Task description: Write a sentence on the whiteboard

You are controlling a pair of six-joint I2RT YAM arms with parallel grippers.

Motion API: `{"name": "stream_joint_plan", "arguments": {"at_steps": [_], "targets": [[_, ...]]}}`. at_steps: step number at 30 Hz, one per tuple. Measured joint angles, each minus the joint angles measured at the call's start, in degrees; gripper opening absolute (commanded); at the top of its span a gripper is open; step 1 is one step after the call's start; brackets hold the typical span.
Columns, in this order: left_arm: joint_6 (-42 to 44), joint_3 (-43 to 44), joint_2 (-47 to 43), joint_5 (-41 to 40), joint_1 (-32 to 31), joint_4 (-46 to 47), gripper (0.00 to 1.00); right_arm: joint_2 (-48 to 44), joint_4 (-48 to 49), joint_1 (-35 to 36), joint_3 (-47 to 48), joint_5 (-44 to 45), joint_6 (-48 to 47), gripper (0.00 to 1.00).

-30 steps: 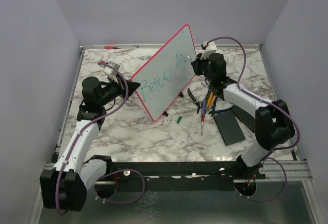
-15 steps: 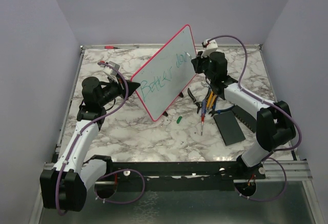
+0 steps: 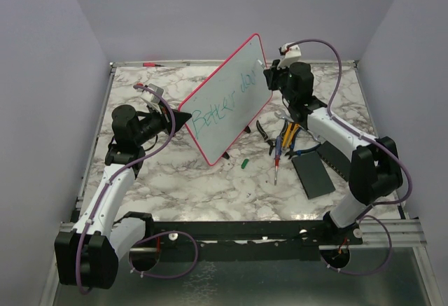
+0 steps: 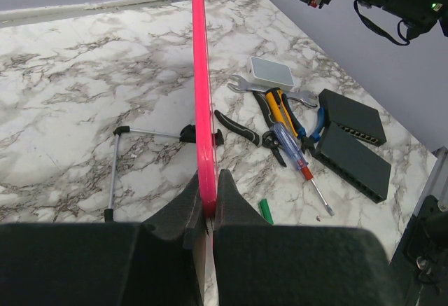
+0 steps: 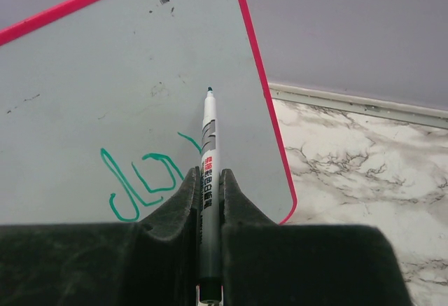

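The whiteboard (image 3: pixel 227 96), white with a red-pink rim, stands tilted on its edge on the marble table, with green writing on it. My left gripper (image 3: pixel 183 119) is shut on its rim (image 4: pixel 203 124) at the left edge. My right gripper (image 3: pixel 270 78) is shut on a white marker (image 5: pixel 208 152) with a green tip. The tip points at the board's face (image 5: pixel 126 89) to the right of the last green strokes (image 5: pixel 143 183); I cannot tell if it touches. The board's rim (image 5: pixel 269 110) runs down the right side of that view.
Pliers (image 3: pixel 264 130), screwdrivers (image 3: pixel 279 153), a wrench (image 4: pixel 241 85), a small white box (image 4: pixel 271 72) and black flat boxes (image 3: pixel 313 175) lie right of the board. A green marker cap (image 3: pixel 245 164) lies in front. A red pen (image 3: pixel 149 63) lies at the back edge.
My right gripper with the marker has moved up and slightly right along the board's upper right part. The left gripper and the board have not moved.
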Motion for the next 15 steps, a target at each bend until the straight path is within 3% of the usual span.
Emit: {"name": "stream_joint_plan", "arguments": {"at_steps": [15], "targets": [[0.0,0.0,0.0,0.0,0.0,0.02,0.0,2.62,-0.04,-0.02,-0.09,-0.59,0.07,0.01]]}}
